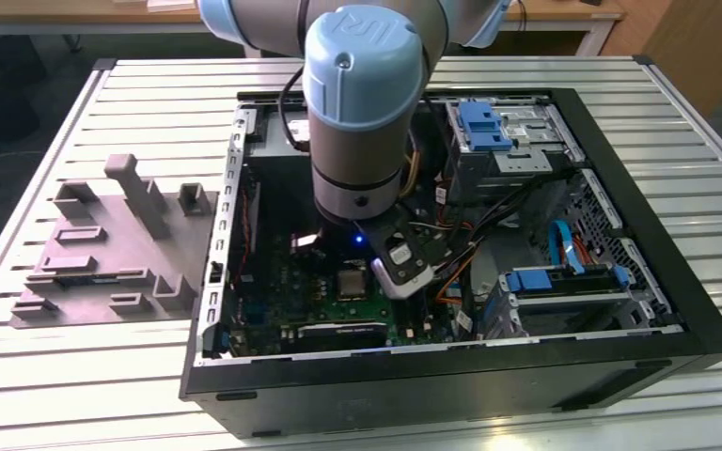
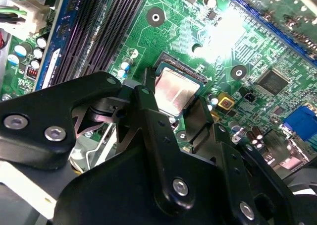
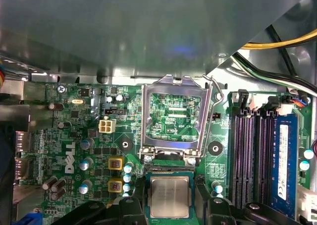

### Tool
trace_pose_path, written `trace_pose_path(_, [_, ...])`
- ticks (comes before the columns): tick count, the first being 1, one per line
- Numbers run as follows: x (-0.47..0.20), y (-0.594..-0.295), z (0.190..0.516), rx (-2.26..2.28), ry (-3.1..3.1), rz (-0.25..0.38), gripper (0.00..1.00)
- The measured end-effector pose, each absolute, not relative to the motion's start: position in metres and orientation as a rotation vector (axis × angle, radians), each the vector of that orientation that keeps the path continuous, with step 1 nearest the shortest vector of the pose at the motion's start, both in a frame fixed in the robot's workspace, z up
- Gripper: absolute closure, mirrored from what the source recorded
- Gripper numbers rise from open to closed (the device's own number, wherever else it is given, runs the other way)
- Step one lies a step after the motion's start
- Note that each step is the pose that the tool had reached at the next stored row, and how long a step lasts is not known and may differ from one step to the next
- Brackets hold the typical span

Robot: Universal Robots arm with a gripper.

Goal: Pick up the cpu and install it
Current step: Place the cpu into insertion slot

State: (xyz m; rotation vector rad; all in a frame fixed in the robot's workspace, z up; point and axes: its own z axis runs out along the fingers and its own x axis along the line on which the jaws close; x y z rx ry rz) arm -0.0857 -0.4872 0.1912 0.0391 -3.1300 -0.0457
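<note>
**Gripper (image 3: 171, 193) at the cpu (image 3: 169, 200) in its socket (image 3: 168, 172)**

In both wrist views the gripper straddles the cpu, which sits in the socket beside the flipped-open metal frame (image 3: 173, 116). Most likely it grips the cpu. In the exterior view the arm (image 1: 361, 113) covers most of the gripper.

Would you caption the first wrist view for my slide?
The cpu in the motherboard socket, gripper straddling it, retention frame open.

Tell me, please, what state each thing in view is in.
cpu: lying flat in its socket, metal top up.
load plate: swung open, off the cpu.
memory module: seated in its slot.
neighbouring slots: empty.
computer case: side open, inside exposed.
gripper: low over the cpu.
</note>
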Motion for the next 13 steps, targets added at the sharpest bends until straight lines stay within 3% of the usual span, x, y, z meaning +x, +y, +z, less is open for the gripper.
trace_pose_path(13, [-0.0865, -0.4873, 0.1866, 0.036, -3.13, -0.045, 0.53])
